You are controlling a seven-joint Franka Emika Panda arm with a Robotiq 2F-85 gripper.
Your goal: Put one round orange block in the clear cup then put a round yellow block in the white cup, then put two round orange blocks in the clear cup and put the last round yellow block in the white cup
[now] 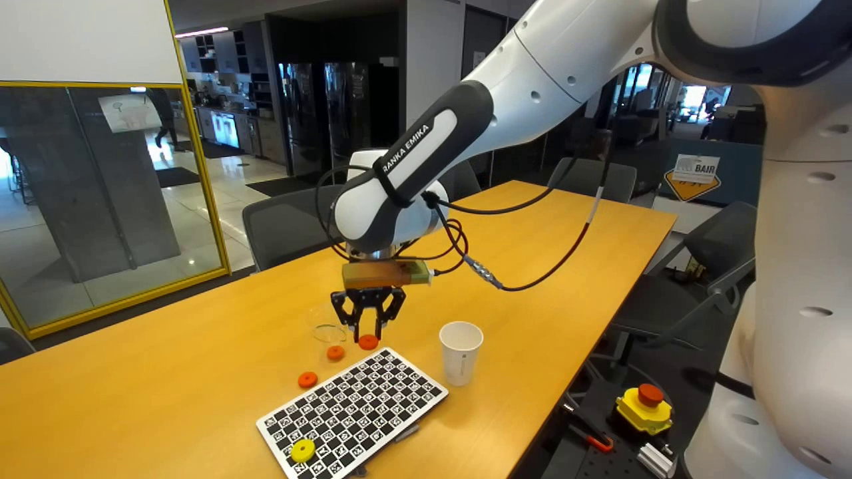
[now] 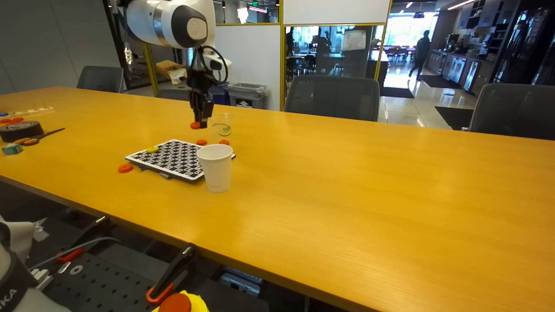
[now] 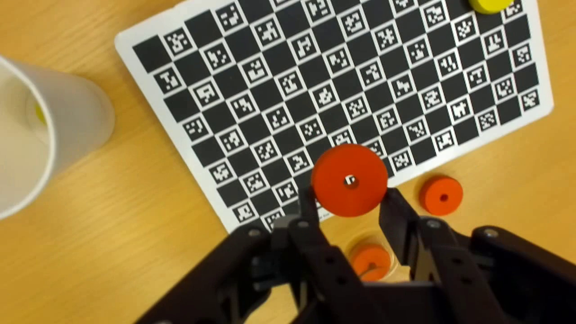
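My gripper (image 3: 349, 194) is shut on a round orange block (image 3: 349, 171), its fingers pressing the disc's two sides. The pair hangs above the table close to the clear cup (image 1: 329, 329), which is hard to make out. A round orange block (image 3: 371, 261) shows through the cup's glass and seems to lie at its bottom. Beside the checkered board rests another orange block (image 3: 442, 195). The white cup (image 1: 460, 352) stands upright past another side of the board; inside it a bit of yellow block (image 3: 39, 112) shows. A second yellow block (image 1: 303, 450) lies on the board.
The flat checkered board (image 1: 359, 406) lies near the two cups. A further orange piece (image 2: 125, 168) is near its corner. A tape roll (image 2: 21, 131), scissors (image 2: 32, 141) and a green block (image 2: 12, 149) sit toward a table end. Chairs (image 2: 331, 102) line the table.
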